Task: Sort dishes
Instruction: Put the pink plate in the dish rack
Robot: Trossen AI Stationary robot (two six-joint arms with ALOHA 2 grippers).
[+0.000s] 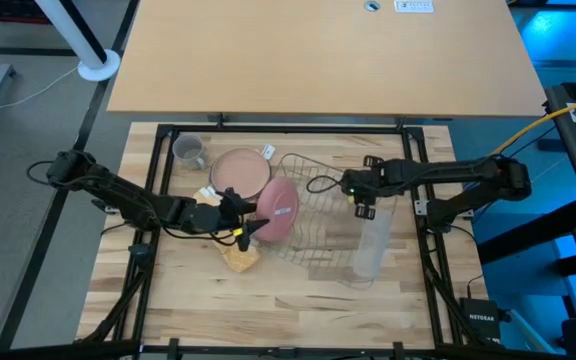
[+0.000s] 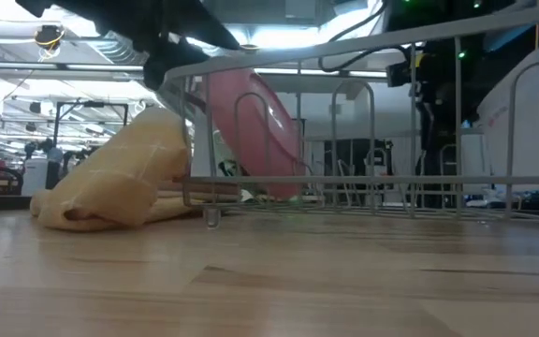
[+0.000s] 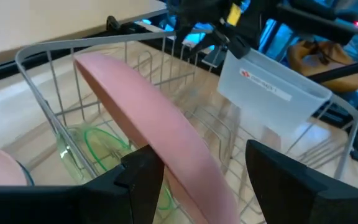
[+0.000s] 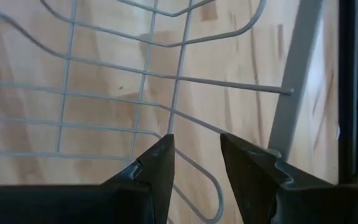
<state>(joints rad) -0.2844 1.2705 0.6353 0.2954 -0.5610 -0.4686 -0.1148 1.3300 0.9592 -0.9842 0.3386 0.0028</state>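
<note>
Standing on edge in the wire rack (image 1: 313,215), a pink plate (image 1: 278,209) leans between the rack's upright wires at its left end, and the left gripper (image 1: 251,225) sits right beside it, its fingers (image 3: 143,174) partly open with the plate's rim passing between them; whether they press on the plate cannot be told. The plate is smooth, matte pink and round, tilted rather than fully upright in the low view. A small green bowl (image 3: 98,149), translucent, lies on the rack floor just behind the plate. A second pink dish, a bowl (image 1: 240,172), rests on the worktop just outside the rack's back left corner, and a grey mug (image 1: 188,151) stands farther toward the worktop's back left corner, well apart from the rack. A yellow cloth (image 1: 240,258) lies bunched on the worktop against the rack's front left corner, directly under the left arm. A clear tray (image 1: 370,240) leans in the right end of the rack. The right gripper (image 1: 363,195) hovers over the rack's back right part, near the tray's top edge, its fingers (image 4: 160,165) a little apart and holding nothing, with bare rack wires and worktop (image 1: 268,310) showing below them.
</note>
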